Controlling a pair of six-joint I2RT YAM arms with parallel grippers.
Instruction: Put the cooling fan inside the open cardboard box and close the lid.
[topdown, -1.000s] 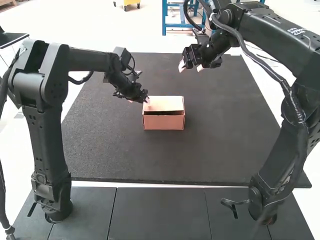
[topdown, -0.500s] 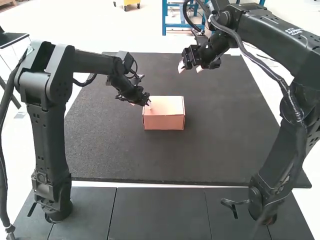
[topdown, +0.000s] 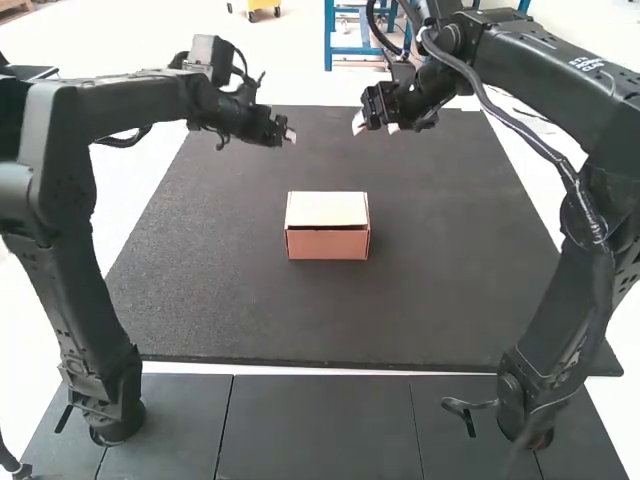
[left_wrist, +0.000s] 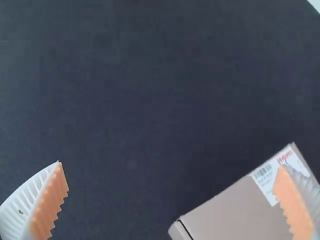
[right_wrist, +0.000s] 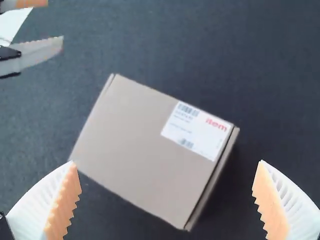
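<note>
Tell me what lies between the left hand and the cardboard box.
Only bare black mat, as the high view shows; the left hand hangs clear of the box.

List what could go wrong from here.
1. The lid of the cardboard box lies flat, but nothing pins it, so it may spring back up.
2. The box is shut, so what it holds cannot be checked.
3. The left gripper and the right gripper hang open above the mat. A careless descent could shove the box, which stands free.
</note>
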